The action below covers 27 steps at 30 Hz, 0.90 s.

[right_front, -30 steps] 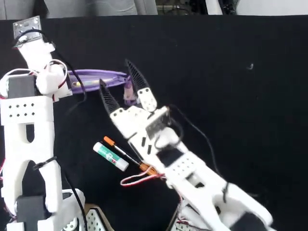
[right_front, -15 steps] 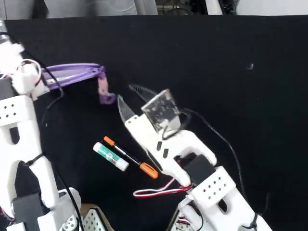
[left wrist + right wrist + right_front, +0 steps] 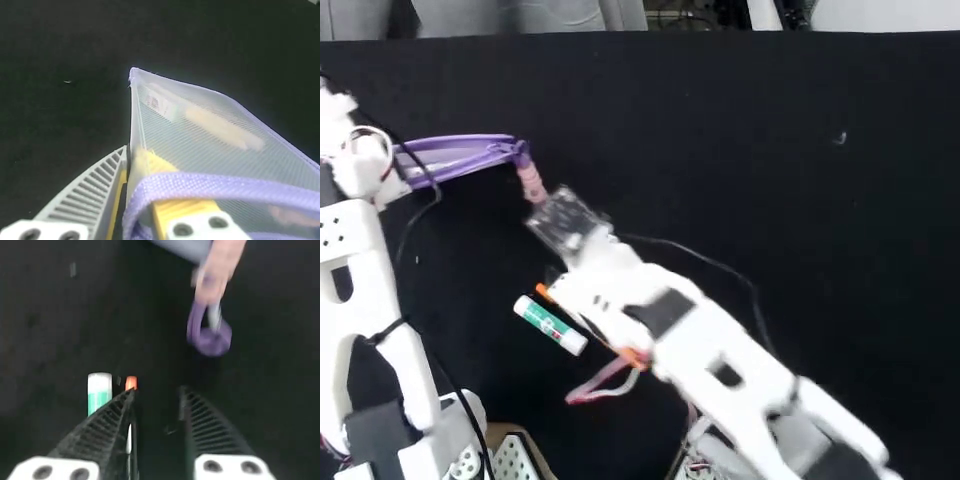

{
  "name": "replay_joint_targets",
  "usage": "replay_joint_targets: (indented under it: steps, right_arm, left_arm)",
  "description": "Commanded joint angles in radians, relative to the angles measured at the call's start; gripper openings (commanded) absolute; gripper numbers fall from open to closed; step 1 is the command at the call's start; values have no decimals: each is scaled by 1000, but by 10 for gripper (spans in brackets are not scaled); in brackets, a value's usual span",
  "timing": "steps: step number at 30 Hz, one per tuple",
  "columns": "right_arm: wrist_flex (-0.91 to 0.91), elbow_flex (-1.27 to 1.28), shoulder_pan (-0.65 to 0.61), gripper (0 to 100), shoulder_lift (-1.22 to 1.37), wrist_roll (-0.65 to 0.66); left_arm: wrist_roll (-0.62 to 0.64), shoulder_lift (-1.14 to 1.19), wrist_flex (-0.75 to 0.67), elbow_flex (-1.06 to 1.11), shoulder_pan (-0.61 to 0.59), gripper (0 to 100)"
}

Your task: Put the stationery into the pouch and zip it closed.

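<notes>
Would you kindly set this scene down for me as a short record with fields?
pouch: purple mesh pouch, pale items showing through it
left gripper: shut on the pouch's edge
zip pull: hangs at the pouch's end
glue stick: on the table, outside the pouch
pen: on the table beside the glue stick
right gripper: fingers open, empty, over the pen and glue stick
</notes>
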Motion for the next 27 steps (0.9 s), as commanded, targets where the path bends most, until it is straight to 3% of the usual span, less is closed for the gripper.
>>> replay_joint_targets:
  steps: [1,8,22,24,27]
  right_arm:
    - [112,-255,-18,221,348,-6]
    - [275,-506,-58,236,667,2]
    - [384,-700,-63,235,885,3]
    - [427,-750,-63,202,923,3]
    - [479,-819,-51,77,978,2]
  left_arm:
    - [-2,-6,-26,-45,-68,30]
    - [-2,-5,-55,-39,-97,30]
    - [-2,-5,-54,-36,-108,30]
    - [-2,-5,-54,-36,-107,30]
    - [-2,-5,-51,-36,-105,30]
